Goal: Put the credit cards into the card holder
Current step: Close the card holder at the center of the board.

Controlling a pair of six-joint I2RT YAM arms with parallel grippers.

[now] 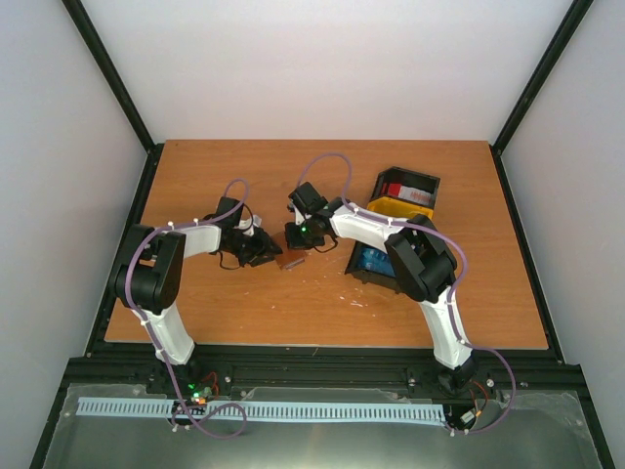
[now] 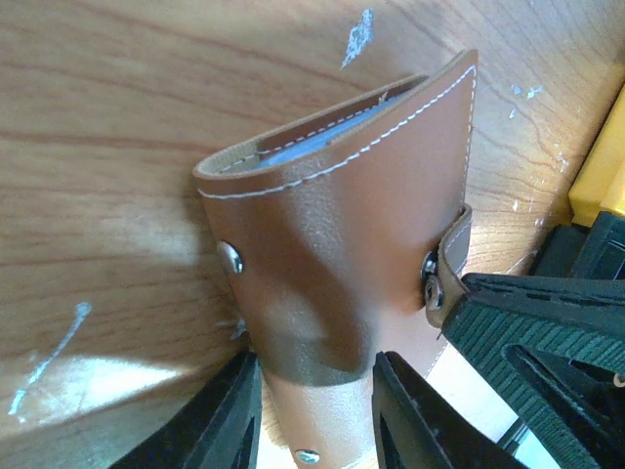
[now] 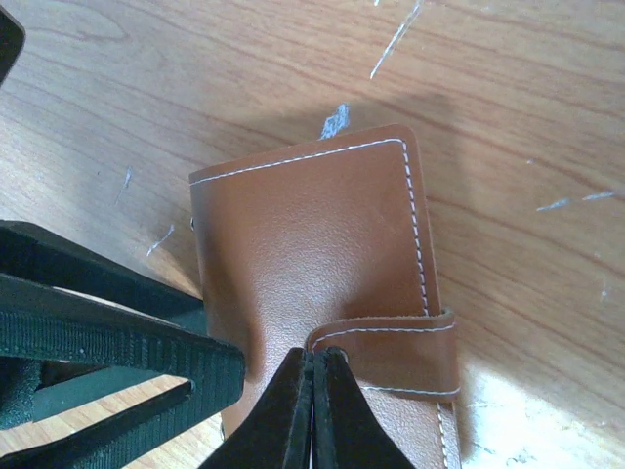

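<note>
Scratched wooden table (image 1: pixel 244 313). The holder (image 2: pixel 332 225) sits between the fingers of the left gripper (image 2: pixel 317 420), which clamp its near end; its mouth gapes slightly at the far end. The right gripper (image 3: pixel 312 401) is pressed together, tips at the strap (image 3: pixel 391 342); whether it nips the strap is unclear. Judged light, soft and smooth-faced, flexing under pressure: hold by the stitched edges and lift the flap by its strap.

Left end effector (image 2: pixel 312 396) reaches inward, clamps card holder (image 2: pixel 332 244); right end effector (image 3: pixel 314 391) alongside, closed.
</note>
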